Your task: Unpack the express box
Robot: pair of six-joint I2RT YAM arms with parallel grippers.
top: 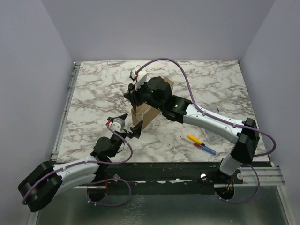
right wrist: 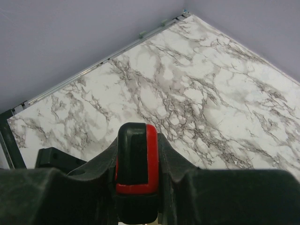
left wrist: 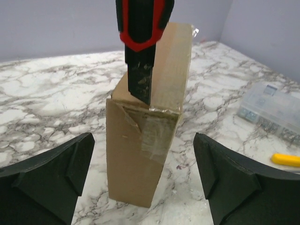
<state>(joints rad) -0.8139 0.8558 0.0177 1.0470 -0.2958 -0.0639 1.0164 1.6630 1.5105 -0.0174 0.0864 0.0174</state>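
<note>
Cutting looks to be the step in hand. The express box [top: 146, 114] stands on a narrow edge at the centre of the table [top: 93, 93] in the top view, with its lid not yet opened. The right gripper [right wrist: 137, 187] is clamped on a red-and-black utility knife [left wrist: 142, 23], which hangs from the top of the left wrist frame. Its blade [left wrist: 140, 84] touches the box's top edge just above the clear tape [left wrist: 159, 136] wrapped over the upper corner.

The left gripper [top: 125, 126] is spread wide, just below and left of the box in the top view. Its fingers [left wrist: 47, 183] sit in the lower corners of the left wrist frame, apart from the box, so nothing braces the cardboard.

In my judgement the next move calls for drawing the blade along the taped seam with light pressure, since the box stands tall and narrow and may tip. Closing the left gripper on its lower part would steady it. A clear plastic case [left wrist: 272, 110] lies at the right of that frame.
</note>
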